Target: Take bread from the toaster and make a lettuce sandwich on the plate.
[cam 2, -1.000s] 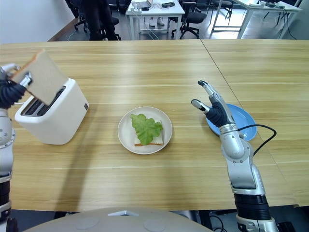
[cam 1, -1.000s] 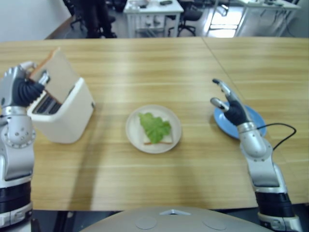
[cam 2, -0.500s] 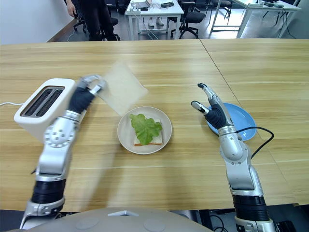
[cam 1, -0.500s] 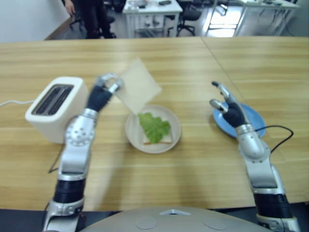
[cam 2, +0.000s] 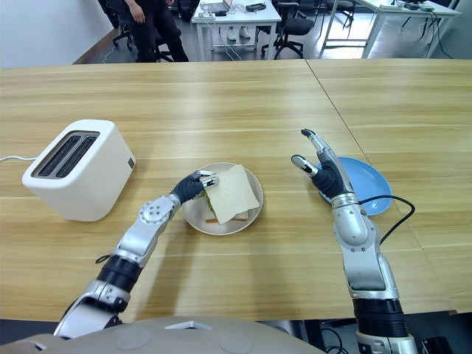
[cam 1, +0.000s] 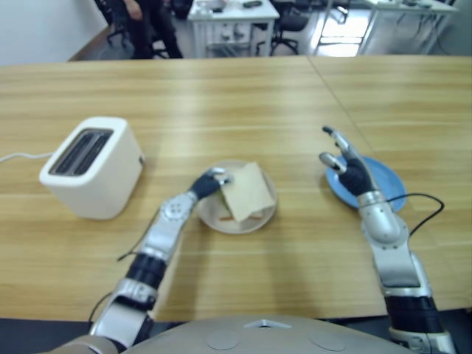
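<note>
Left hand (cam 2: 193, 184) holds a bread slice (cam 2: 234, 193) over the white plate (cam 2: 193, 220) at the centre of the frame.

Its fingers pinch the slice's left edge; the slice lies tilted over the plate, covering most of what is on it. A strip of a lower slice (cam 2: 211, 219) peeks out at the plate's near-left side, and a dark green sliver beside the fingers may be lettuce, though it is too hidden to be sure. The toaster (cam 2: 77, 177) stands on the counter (cam 2: 221, 110) at middle left, well apart from the plate, its slots bare. The right hand (cam 2: 323, 171) hangs at centre right with fingers spread, grasping nothing, over the near edge of a blue plate (cam 2: 369, 181).
</note>
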